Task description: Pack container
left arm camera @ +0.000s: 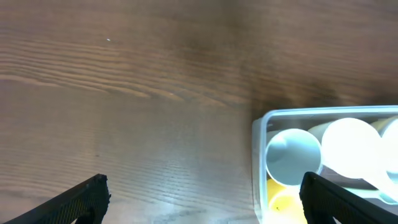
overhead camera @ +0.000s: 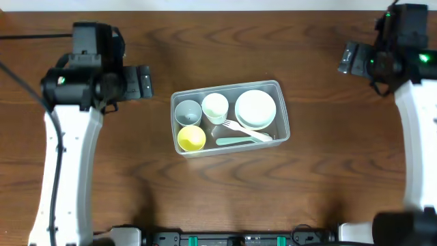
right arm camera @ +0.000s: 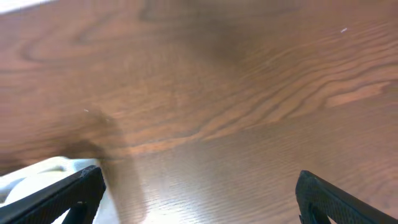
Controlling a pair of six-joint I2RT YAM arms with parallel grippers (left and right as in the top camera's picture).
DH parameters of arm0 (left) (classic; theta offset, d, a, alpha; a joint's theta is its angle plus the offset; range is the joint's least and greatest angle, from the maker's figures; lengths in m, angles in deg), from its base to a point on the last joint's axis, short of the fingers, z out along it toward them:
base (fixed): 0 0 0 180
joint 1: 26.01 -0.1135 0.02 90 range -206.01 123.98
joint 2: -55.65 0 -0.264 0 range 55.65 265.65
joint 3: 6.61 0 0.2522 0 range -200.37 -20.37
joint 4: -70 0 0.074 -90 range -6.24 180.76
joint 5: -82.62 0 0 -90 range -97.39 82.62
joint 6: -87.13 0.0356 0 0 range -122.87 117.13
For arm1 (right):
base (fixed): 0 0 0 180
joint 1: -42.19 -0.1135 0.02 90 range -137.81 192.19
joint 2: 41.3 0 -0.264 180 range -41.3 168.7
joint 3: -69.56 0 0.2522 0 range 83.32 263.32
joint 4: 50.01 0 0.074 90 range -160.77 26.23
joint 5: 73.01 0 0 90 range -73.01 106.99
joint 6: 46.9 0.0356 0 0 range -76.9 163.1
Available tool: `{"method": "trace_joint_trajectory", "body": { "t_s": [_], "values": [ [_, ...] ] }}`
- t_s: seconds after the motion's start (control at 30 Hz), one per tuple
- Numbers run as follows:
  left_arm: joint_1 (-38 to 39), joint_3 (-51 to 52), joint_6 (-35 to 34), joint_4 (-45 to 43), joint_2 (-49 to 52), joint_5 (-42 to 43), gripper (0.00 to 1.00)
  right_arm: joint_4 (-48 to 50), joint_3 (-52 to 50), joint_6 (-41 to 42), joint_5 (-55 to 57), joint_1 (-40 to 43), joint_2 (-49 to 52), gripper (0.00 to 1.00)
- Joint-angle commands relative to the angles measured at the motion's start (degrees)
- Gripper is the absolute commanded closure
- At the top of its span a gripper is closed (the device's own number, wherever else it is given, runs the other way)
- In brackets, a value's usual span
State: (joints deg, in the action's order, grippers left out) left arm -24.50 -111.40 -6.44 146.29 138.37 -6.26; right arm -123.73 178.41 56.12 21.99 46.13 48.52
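The clear plastic container (overhead camera: pixel 281 108) sits mid-table. In it are a grey-blue cup (overhead camera: pixel 188 112), a pale green cup (overhead camera: pixel 215 106), a yellow cup (overhead camera: pixel 192 139), stacked pale plates (overhead camera: pixel 255 108), a white fork (overhead camera: pixel 247 130) and a mint utensil (overhead camera: pixel 233 141). My left gripper (overhead camera: pixel 145 81) is open and empty, left of the container. In the left wrist view (left arm camera: pixel 202 199) the container's corner (left arm camera: pixel 256 155) and the grey-blue cup (left arm camera: pixel 292 155) show at the right. My right gripper (overhead camera: pixel 349 59) is open and empty, far right; in the right wrist view (right arm camera: pixel 199 196) a container corner (right arm camera: pixel 43 168) shows lower left.
The table is dark brown wood (overhead camera: pixel 225 198). Both white arms run down the left (overhead camera: pixel 65 171) and right (overhead camera: pixel 420 137) sides of the overhead view. The table's far edge shows at the top left of the right wrist view (right arm camera: pixel 25 5).
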Motion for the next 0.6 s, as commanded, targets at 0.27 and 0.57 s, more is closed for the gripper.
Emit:
{"method": "trace_joint_trajectory", "body": {
  "t_s": [0.27, 0.57],
  "values": [
    [2.32, 18.36, -0.13, -3.08, -25.09, -0.04, 0.02, 7.48, -29.75, 4.66, 3.56, -3.52, -31.02, 0.01],
    [4.94, 38.01, -2.54, -4.98, -51.82, -0.11, 0.02, 7.06, -54.40, 8.87, 7.21, -8.90, -58.03, 0.01]
  ]
}}
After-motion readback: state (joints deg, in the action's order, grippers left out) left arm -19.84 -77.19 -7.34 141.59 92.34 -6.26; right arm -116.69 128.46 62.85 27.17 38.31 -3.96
